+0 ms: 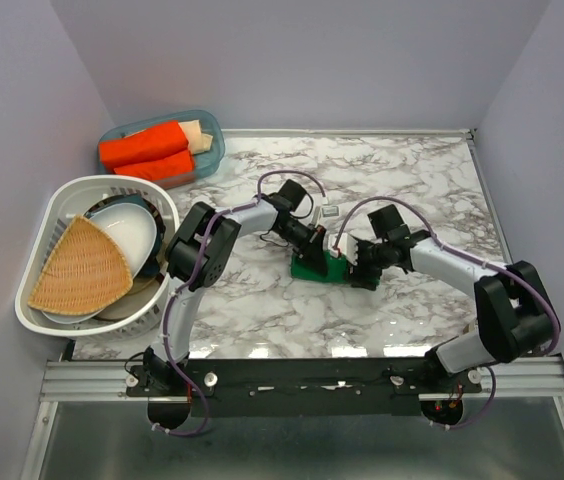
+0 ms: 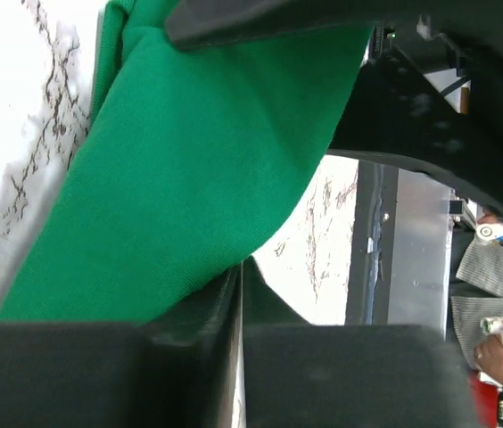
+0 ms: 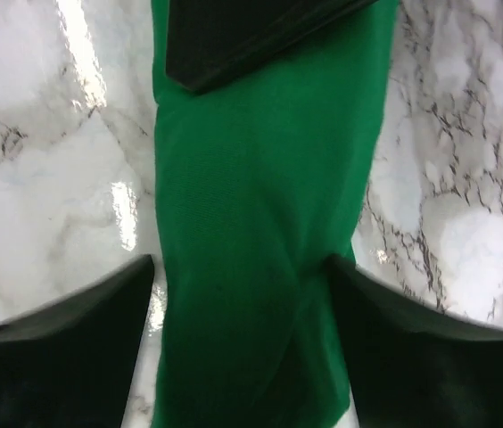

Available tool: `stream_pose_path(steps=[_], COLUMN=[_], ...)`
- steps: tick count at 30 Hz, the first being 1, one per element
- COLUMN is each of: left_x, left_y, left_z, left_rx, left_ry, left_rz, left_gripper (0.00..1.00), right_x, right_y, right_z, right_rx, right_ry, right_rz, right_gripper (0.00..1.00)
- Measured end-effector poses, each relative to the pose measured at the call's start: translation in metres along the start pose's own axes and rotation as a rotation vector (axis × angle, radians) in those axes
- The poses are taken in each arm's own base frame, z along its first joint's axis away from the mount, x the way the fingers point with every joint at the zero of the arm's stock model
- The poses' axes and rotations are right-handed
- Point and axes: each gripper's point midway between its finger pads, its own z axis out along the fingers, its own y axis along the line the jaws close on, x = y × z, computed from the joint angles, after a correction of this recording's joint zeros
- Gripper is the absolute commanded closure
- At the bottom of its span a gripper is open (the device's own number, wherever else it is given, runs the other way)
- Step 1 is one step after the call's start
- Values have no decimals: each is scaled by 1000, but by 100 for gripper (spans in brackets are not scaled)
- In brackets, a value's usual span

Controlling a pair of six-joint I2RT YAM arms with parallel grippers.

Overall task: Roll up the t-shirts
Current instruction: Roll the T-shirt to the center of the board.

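Green shirt (image 1: 314, 268) lies bunched into a short compact roll on the marble counter (image 1: 262, 310), well to the right of the white basket (image 1: 37, 235), approx mid-counter.

L pincer (image 1: 314, 248) is on the basket-side end of the shirt, at its far edge. In L wrist view, L pincer (image 2: 238, 276) is pressed almost together w/ only a thin slit between its 2 fingers (image 2: 100, 374). The shirt (image 2: 189, 160) edge runs in at the tips, so it looks pinched there.

R pincer (image 1: 354, 262) is at the shirt end away from the basket. In R wrist view, R pincer (image 3: 238, 267) is spread wide w/ 1 finger each side of the shirt (image 3: 251, 223), close against the cloth. Can't tell if it's squeezing.

Basket holds a woven wedge (image 1: 77, 270) and bowls (image 1: 132, 230). Blue bin (image 1: 207, 150) w/ 2 orange rolls (image 1: 147, 150) sits just behind the basket.
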Motion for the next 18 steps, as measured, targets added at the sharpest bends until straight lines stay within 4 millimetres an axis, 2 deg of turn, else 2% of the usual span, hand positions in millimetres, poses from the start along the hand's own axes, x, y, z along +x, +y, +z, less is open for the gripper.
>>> stream_pose_path(steps=[1, 3, 4, 5, 8, 11, 14, 15, 17, 18], left_x=[1, 3, 4, 3, -1, -12, -20, -19, -16, -12], left_y=[0, -3, -5, -8, -23, -42, -56, -60, -68, -69], left_z=[0, -3, -4, -8, -24, -59, -102, -114, -141, -148], left_rx=[-3, -16, -24, -53, -132, -239, -365, -406, -496, -527], left_ry=[1, 4, 4, 4, -4, -38, -103, -120, -162, -174], left_rz=[0, -8, -11, 0, 40, 101, 155, 159, 163, 159], left_gripper=[59, 45, 41, 39, 37, 34, 6, 2, 2, 2], right_x=[3, 8, 6, 4, -6, -14, -18, -19, -20, -20], right_y=[1, 3, -1, -2, -9, -8, 0, 3, 13, 19], right_z=[3, 10, 11, 11, 9, 7, 7, 8, 9, 9], right_rx=[-11, -35, -37, -36, -37, -85, -160, -185, -253, -282], right_ry=[7, 23, 21, 17, 0, -13, -13, -14, -19, -19], right_rz=[0, -1, -12, -9, -16, -1, 33, 45, 80, 96], right_gripper=[58, 87, 90, 99, 99, 99, 99, 99, 99, 99])
